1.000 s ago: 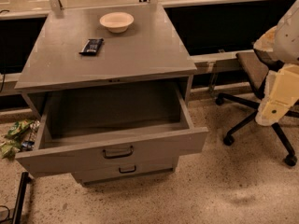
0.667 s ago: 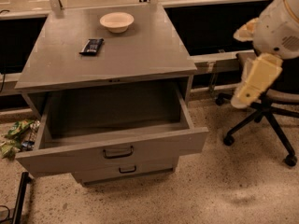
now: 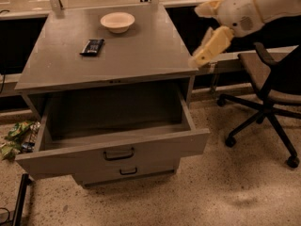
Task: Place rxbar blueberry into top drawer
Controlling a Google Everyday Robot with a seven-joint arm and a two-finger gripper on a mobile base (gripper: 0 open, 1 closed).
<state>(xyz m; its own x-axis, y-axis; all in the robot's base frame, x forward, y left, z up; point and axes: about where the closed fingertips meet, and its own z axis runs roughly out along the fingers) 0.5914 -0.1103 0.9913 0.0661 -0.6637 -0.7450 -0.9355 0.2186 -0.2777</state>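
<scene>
The rxbar blueberry [image 3: 92, 46], a flat dark bar, lies on the grey cabinet top [image 3: 141, 55], left of centre and in front of a cream bowl [image 3: 117, 21]. The top drawer [image 3: 113, 147] is pulled out wide, and its inside looks bare. My gripper [image 3: 197, 36] hangs in the air at the cabinet's right edge, well to the right of the bar. Its two cream fingers [image 3: 211, 46] are spread apart and hold nothing.
A shallower lower drawer [image 3: 127, 171] is shut beneath the open one. A black office chair [image 3: 268, 88] stands to the right on the speckled floor. Green litter [image 3: 16, 135] lies at the left of the cabinet. A dark pole [image 3: 19, 201] lies at the bottom left.
My arm has swung in from the far right, up and to the left, toward the cabinet's right edge. The bar, bowl and drawer have not moved.
</scene>
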